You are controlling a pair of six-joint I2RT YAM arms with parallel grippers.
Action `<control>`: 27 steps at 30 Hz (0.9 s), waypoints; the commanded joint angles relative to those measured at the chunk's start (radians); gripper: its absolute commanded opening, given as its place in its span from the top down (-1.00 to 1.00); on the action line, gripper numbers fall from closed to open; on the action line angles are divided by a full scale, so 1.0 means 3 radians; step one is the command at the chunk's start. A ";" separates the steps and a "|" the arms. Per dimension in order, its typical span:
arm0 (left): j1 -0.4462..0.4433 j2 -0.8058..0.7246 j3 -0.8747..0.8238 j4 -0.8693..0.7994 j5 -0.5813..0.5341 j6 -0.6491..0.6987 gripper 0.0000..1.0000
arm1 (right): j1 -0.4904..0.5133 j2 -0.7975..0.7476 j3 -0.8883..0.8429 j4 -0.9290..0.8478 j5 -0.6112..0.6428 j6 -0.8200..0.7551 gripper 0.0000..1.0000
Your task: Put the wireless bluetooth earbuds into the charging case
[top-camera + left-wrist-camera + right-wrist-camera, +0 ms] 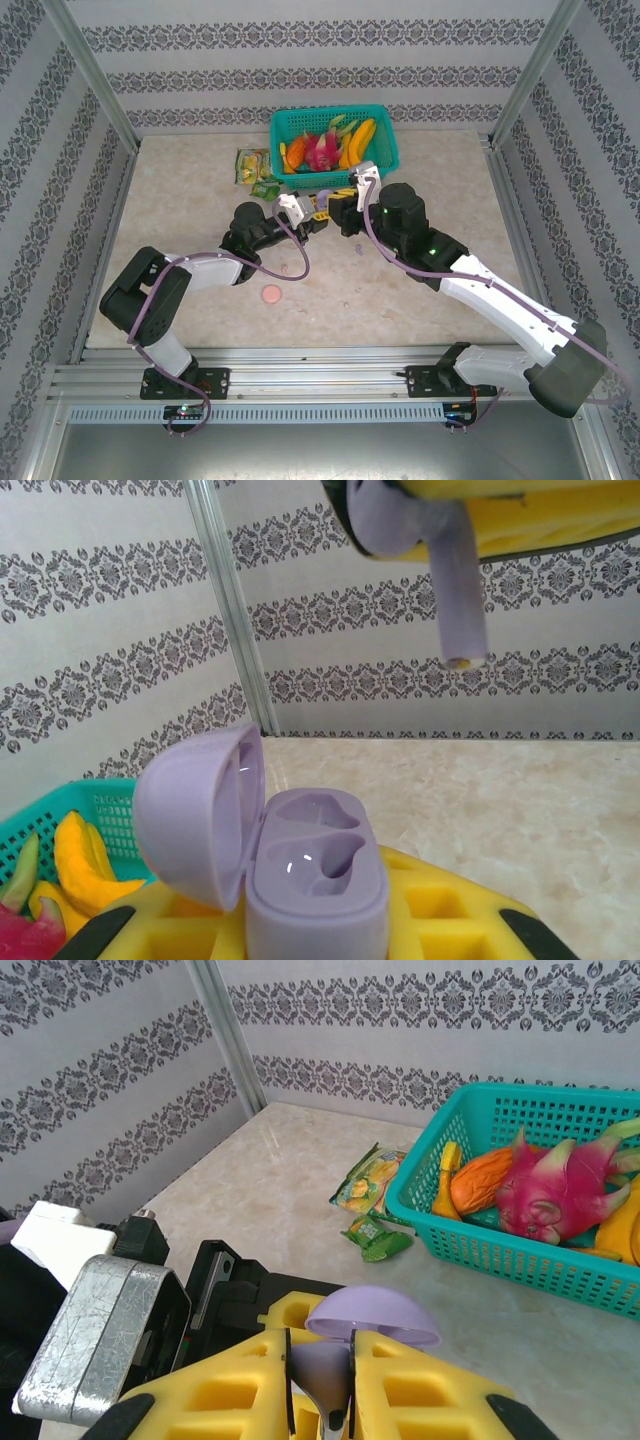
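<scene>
left gripper [315, 940] clamps the open lilac plastic case [310, 865]; right gripper [320, 1385] pinches a lilac plastic earbud [458, 600], seemingly above it; next, align and lower.

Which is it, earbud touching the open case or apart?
Apart. The left wrist view shows the earbud hanging above the open case, with bare wallpaper between its stem tip and the case.

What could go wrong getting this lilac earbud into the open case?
The lilac earbud, pinched by its head in the right gripper, looks offset from the empty wells of the charging case; its stem may hit the rim. A push could tilt the case in the left gripper.
</scene>
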 commanded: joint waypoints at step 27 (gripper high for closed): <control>-0.0038 -0.0157 0.0066 0.0144 0.0078 -0.0157 1.00 | 0.0002 0.0281 0.0046 0.0242 -0.0017 0.0092 0.62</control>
